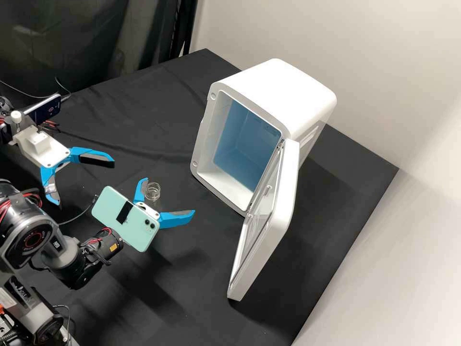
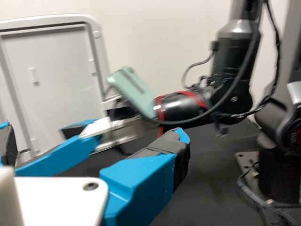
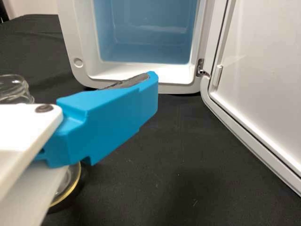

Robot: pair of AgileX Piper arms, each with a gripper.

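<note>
A small clear glass jar (image 1: 152, 191) stands on the black bench, left of a white mini fridge (image 1: 288, 96). The fridge's blue inside (image 1: 245, 139) is bare and its door (image 1: 269, 216) hangs wide open. My right gripper (image 1: 165, 197) is open around the jar, which sits close to the far finger; a mint green phone (image 1: 126, 218) is fixed on that wrist. In the right wrist view the jar (image 3: 11, 89) is beside one blue finger (image 3: 108, 113), facing the fridge opening (image 3: 141, 28). My left gripper (image 1: 79, 175) is open and holds nothing, farther left over the bench.
A dark phone (image 1: 48, 108) with a cable is fixed on my left wrist. The left wrist view shows its own open gripper (image 2: 127, 136), the right arm (image 2: 188, 106) with the green phone (image 2: 134, 92), and the fridge door (image 2: 47, 80). The bench edge (image 1: 384, 187) runs right of the fridge.
</note>
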